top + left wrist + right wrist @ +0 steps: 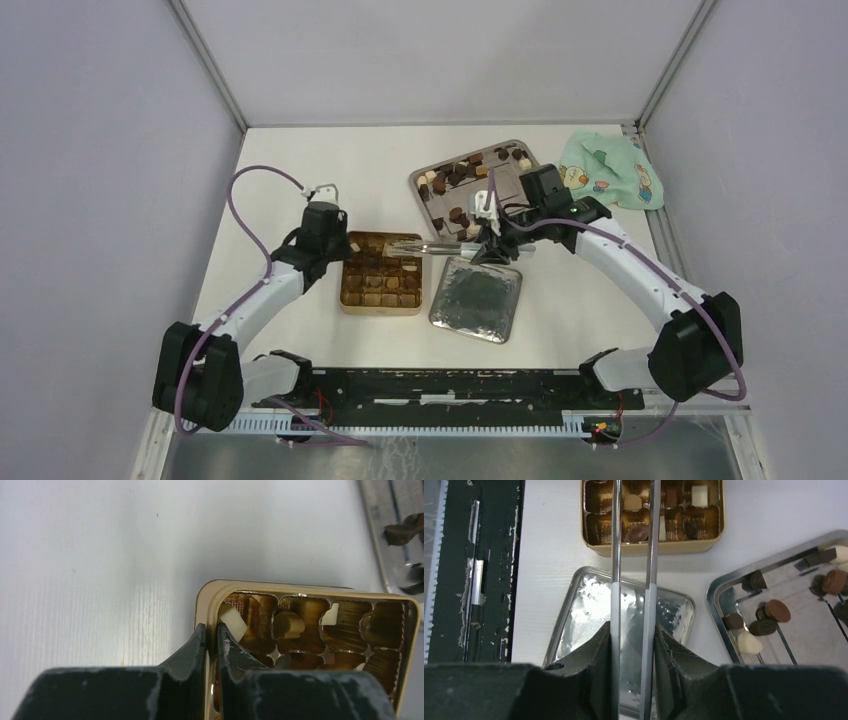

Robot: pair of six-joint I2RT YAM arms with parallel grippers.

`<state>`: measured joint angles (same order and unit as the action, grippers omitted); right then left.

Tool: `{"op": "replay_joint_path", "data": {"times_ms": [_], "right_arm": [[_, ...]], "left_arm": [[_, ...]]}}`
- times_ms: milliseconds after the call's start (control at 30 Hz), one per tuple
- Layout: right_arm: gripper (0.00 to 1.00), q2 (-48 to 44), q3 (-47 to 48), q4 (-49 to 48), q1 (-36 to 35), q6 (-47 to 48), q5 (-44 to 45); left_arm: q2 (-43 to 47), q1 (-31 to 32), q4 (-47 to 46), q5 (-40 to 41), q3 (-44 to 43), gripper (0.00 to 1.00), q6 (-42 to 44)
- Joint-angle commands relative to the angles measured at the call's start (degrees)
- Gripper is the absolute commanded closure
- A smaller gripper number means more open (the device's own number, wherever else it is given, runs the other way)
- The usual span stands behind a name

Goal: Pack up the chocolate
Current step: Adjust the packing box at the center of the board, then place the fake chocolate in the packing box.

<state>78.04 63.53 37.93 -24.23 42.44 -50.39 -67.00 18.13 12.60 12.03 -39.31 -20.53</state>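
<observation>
The gold gridded tin (380,275) lies left of centre with several chocolates in its cells (636,533). My left gripper (338,250) is shut on the tin's left wall, one finger outside and one inside (212,630), next to a cream-white cube (234,621). My right gripper (487,235) is shut on the long silver tongs (425,247). In the right wrist view the gripper (631,630) holds both tong arms (615,555), which reach over the tin (594,545); their tips are out of frame. More chocolates (462,175) lie on the silver tray (719,587).
A silver lid (477,298) lies right of the tin, under the tongs (584,600). A green patterned cloth (610,170) lies at the back right. The black base rail (450,385) runs along the near edge.
</observation>
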Motion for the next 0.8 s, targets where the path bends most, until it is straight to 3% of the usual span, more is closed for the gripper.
{"op": "replay_joint_path", "data": {"times_ms": [0, 267, 533, 767], "right_arm": [[1.00, 0.1, 1.8, -1.6, -5.1, 1.3, 3.9], [1.00, 6.5, 5.6, -2.1, -13.7, 0.4, 11.7], [1.00, 11.8, 9.9, -2.2, -19.9, -1.2, 17.5], [0.99, 16.7, 13.7, -3.0, -22.9, -4.0, 23.0]], "left_arm": [[-2.3, 0.3, -4.0, 1.3, 1.1, 0.98, -3.3], [-5.2, 0.2, -4.7, 0.9, 1.4, 0.97, -3.8], [-1.8, 0.2, 0.1, 4.9, -0.6, 0.62, -5.6], [5.1, 0.2, 7.8, 5.4, -4.1, 0.49, -7.5]]}}
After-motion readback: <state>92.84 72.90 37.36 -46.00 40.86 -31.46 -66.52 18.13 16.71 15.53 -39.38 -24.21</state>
